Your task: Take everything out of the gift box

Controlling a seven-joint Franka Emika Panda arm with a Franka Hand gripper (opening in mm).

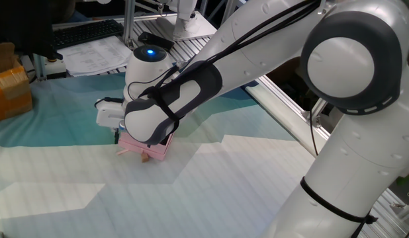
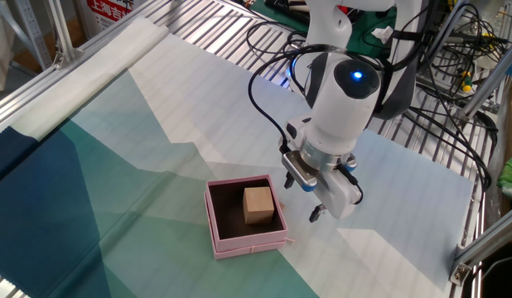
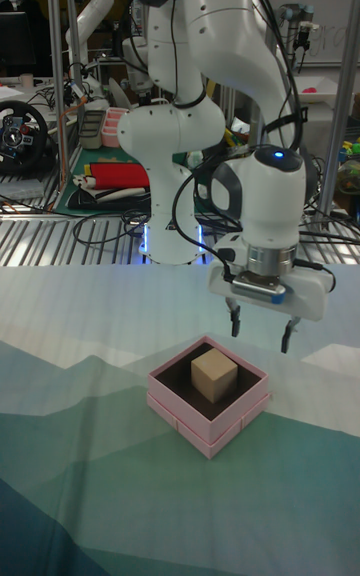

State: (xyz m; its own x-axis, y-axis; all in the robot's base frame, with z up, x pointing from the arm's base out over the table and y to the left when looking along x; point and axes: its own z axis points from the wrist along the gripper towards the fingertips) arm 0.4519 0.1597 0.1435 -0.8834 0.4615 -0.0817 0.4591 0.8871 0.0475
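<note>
Hovering beside the gift box (image 2: 246,217), our gripper (image 2: 308,199) has its fingers spread and empty; the light-tan cube (image 2: 258,204) sits inside the box, at about nine o'clock from the gripper, low and near.

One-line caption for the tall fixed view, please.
Open hand hovers behind the pink gift box, tan cube inside.
</note>
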